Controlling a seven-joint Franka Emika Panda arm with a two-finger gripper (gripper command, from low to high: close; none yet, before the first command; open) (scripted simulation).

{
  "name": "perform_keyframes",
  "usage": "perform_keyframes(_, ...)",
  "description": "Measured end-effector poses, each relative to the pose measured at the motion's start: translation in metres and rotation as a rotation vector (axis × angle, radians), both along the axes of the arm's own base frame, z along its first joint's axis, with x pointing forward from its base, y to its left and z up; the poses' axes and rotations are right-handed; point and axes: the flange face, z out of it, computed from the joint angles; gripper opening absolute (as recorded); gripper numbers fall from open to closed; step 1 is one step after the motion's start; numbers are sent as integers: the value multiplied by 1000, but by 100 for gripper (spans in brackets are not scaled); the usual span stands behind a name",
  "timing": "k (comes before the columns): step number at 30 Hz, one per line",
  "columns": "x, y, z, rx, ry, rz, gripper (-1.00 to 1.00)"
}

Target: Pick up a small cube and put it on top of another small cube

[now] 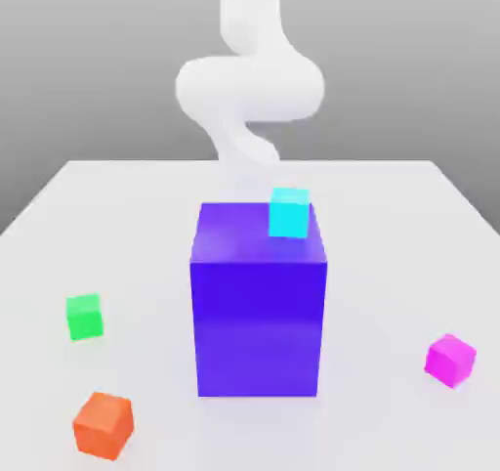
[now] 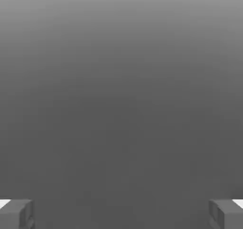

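The fingers (image 2: 121, 214) stand wide apart with nothing between them, while the small pink cube (image 1: 450, 360) sits on the white counter (image 1: 391, 225), toward the exterior view's right of the big purple block (image 1: 259, 313).

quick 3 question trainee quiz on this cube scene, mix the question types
1. True or false: the cyan cube sits on top of the big purple-blue block.
2. Which small cube lies nearest the exterior view's right edge? A green B orange C magenta-pink
3. Fill in: in the hand view the gripper has its jaws ____, with nothing between them.

Key: 1 true; 2 C, the magenta-pink cube, while the green cube and orange cube lie toward the left; 3 open.
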Motion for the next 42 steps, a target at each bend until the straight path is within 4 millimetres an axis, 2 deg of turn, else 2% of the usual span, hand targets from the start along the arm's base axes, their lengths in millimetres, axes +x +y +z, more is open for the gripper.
perform_keyframes(4, 34, 26, -48, -28, 74, 218, 0)
perform_keyframes(9, 64, 69, -112, -73, 150, 472, 0)
perform_keyframes(13, 77, 107, -166, -118, 201, 669, 0)
perform_keyframes(17, 80, 146, -220, -172, 245, 860, 0)
perform_keyframes(24, 63, 207, -313, -293, 304, 1182, 0)
perform_keyframes(30, 30, 252, -384, -430, 335, 1460, 0)
perform_keyframes(36, -3, 271, -444, -596, 353, 1707, 0)
perform_keyframes(42, -33, 279, -487, -795, 353, 1940, 0)
